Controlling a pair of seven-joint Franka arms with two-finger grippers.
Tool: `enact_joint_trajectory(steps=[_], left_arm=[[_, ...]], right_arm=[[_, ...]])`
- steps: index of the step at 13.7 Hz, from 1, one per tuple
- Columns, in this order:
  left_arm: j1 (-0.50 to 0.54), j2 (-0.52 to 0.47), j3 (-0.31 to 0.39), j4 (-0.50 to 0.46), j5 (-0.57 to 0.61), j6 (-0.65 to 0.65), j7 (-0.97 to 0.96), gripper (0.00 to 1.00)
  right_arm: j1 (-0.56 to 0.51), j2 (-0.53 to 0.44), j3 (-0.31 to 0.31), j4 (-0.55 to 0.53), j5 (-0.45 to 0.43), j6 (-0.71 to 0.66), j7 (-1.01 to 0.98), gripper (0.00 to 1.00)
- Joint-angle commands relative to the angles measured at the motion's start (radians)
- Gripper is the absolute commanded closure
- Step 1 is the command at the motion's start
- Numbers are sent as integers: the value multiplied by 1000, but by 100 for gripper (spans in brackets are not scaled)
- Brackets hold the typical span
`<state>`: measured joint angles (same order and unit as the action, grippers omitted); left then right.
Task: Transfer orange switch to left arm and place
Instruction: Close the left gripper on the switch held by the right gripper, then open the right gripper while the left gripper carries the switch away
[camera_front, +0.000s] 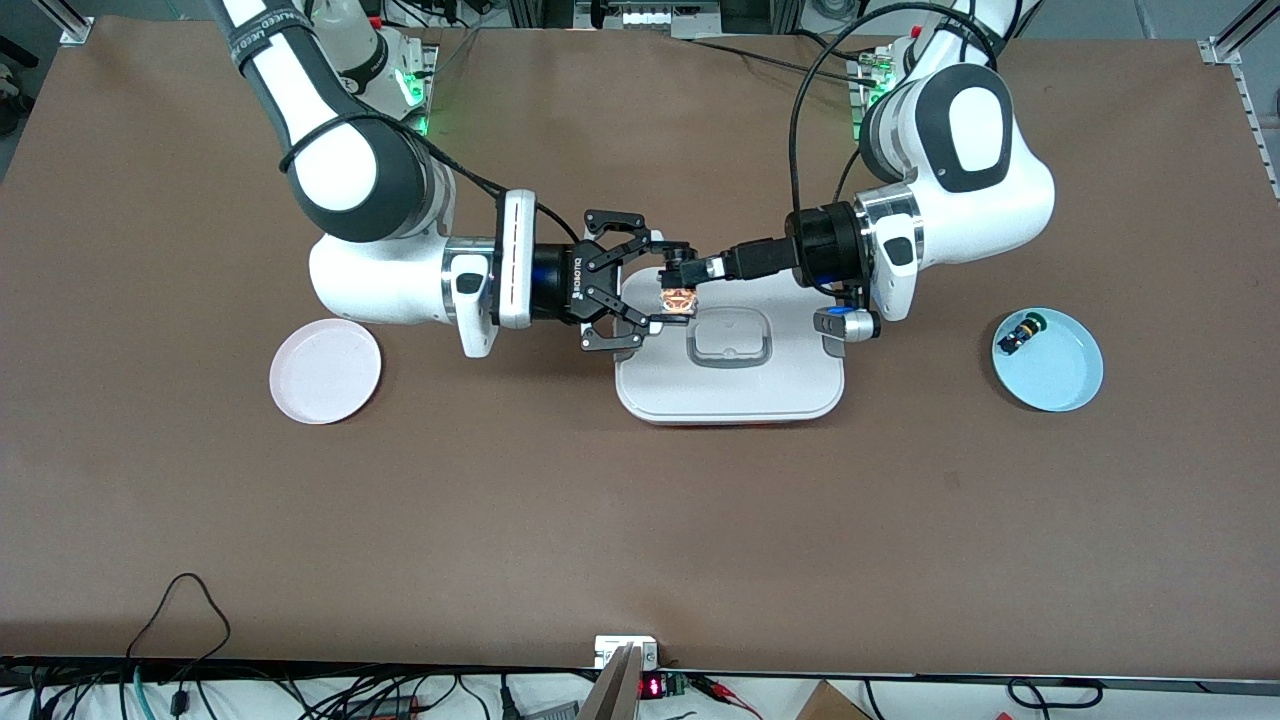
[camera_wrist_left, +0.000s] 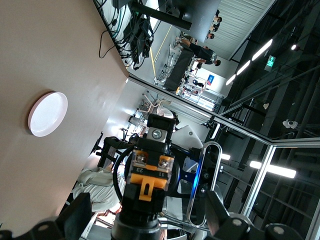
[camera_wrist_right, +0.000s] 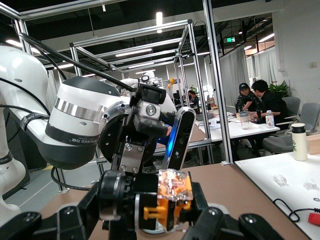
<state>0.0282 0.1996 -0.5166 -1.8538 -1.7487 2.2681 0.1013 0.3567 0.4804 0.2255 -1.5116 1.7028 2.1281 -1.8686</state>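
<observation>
The orange switch (camera_front: 678, 300) hangs in the air over the box (camera_front: 730, 392), above the edge of its lid toward the right arm's end. My right gripper (camera_front: 652, 283) is shut on the switch, one finger on each of its ends. In the right wrist view the switch (camera_wrist_right: 172, 195) lies across my right gripper (camera_wrist_right: 147, 200). My left gripper (camera_front: 698, 268) reaches in from the left arm's end. In the left wrist view its fingers stand open on either side of the switch (camera_wrist_left: 149, 172), with gaps showing between them and it.
A pink plate (camera_front: 325, 371) lies toward the right arm's end and also shows in the left wrist view (camera_wrist_left: 47, 113). A blue plate (camera_front: 1060, 375) toward the left arm's end holds the small green-capped switch (camera_front: 1020, 332).
</observation>
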Motion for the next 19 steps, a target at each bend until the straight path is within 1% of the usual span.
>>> enact_joint_trajectory(steps=[1,3,6,7,9,10,12,13,14,18,19], left_arm=[[-4,-20,-2,-13,-18,24,32,6],[-4,-19,0,-13,-20,27,78,27],[-4,-19,0,-13,-20,27,92,53],[-4,-19,-2,-13,-20,27,92,68],[-4,-19,0,-13,-18,25,92,91],[-4,-20,0,-13,-18,25,92,100],[-1,-22,0,-15,-17,25,89,100],[5,-22,0,-16,-17,24,87,100],[10,-25,3,-19,-17,22,86,100],[42,-37,15,-33,-14,-2,84,100],[65,-37,23,-48,24,-34,84,100]], right_arm=[[10,9,-2,21,24,12,-24,92],[10,9,-2,19,26,12,-24,92],[12,7,-2,19,29,12,-24,92],[12,7,-2,19,29,12,-24,92],[12,7,-2,19,29,12,-24,92],[12,7,-2,19,29,12,-24,92],[12,7,-2,18,29,12,-24,91],[12,7,-2,14,35,0,-11,74],[12,4,-2,8,50,1,-9,1],[12,0,-2,8,63,7,-3,0],[10,-2,-2,8,63,6,-3,0]])
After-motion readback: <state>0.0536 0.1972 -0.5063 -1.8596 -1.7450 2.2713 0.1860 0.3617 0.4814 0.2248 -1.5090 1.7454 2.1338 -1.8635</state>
